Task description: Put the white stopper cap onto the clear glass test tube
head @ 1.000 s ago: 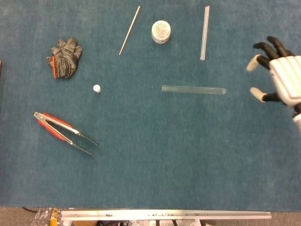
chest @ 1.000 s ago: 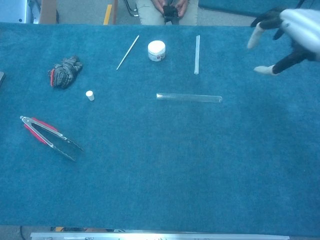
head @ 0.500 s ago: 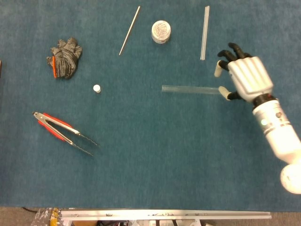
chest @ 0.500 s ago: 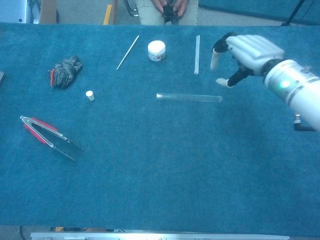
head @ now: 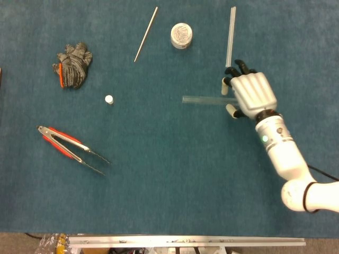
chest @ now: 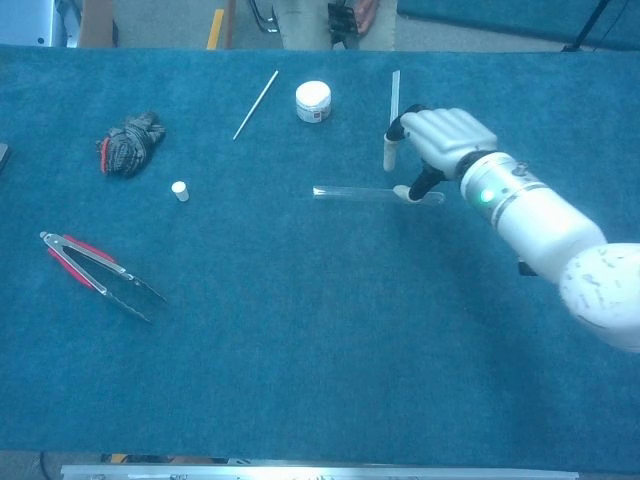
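Observation:
The clear glass test tube (head: 204, 99) (chest: 355, 193) lies flat on the blue cloth, running left to right. My right hand (head: 249, 94) (chest: 440, 140) hovers over its right end with fingers spread. The thumb sits on the near side of the tube and the other fingers on the far side, holding nothing. The tube's right tip is hidden under the hand in the head view. The small white stopper cap (head: 109, 99) (chest: 179, 190) stands alone far to the left, well away from the hand. My left hand is in neither view.
A grey and orange glove (head: 73, 64) lies at the back left, red-handled tongs (head: 71, 148) at the front left. A thin stick (head: 145, 34), a white jar (head: 181, 35) and a clear rod (head: 230, 37) lie along the back, the rod just beyond my right hand.
My right hand has come in from the right edge, moving left and down, and now stands over the test tube's right end. Nothing on the table has shifted.

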Robot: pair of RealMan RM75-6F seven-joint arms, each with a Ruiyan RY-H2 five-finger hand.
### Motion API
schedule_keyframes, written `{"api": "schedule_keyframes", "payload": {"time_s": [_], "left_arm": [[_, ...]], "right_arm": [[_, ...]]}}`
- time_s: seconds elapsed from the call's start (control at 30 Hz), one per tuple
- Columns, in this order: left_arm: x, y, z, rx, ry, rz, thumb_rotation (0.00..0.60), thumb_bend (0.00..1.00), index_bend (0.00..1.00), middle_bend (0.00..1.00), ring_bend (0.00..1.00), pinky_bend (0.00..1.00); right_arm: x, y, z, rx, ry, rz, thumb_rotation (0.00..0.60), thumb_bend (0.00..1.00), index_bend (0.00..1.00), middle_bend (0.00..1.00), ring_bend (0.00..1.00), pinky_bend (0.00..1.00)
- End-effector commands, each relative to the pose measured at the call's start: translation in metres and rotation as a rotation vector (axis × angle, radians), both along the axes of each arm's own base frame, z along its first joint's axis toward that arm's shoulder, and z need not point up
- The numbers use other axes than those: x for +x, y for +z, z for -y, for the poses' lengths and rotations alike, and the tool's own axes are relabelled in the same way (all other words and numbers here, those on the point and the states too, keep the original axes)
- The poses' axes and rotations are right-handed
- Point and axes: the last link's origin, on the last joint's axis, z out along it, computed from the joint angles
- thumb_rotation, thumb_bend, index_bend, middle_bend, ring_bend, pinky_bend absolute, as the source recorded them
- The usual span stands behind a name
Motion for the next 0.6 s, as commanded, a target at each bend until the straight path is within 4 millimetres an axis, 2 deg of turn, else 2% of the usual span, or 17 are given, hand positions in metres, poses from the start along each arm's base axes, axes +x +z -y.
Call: {"api": "schedule_keyframes", "payload": {"time_s": [0.03,0.3,0.6], "left_arm": [[-0.001,0.001,0.000,0.002,0.001,0.002,0.600,0.35,0.26,0.21,0.09,0.09],[-0.004,0.002,0.001,-0.002,0.002,0.003,0.600,0.35,0.26,0.20,0.09,0.09],[-0.005,0.001,-0.001,-0.010,0.002,0.003,0.600,0.35,0.26,0.20,0.09,0.09]], "right_arm": [[0.007,-0.008,0.003,0.001,-0.002,-0.012,0.600,0.25,0.47,0.24,0.07,0.30],[0.015,-0.030,0.006,0.014,-0.009,-0.068,0.600,0.25,0.47,0.24,0.07,0.30],[0.017,-0.045,0.011,0.017,-0.023,-0.098,0.600,0.25,0.47,0.24,0.07,0.30]]}}
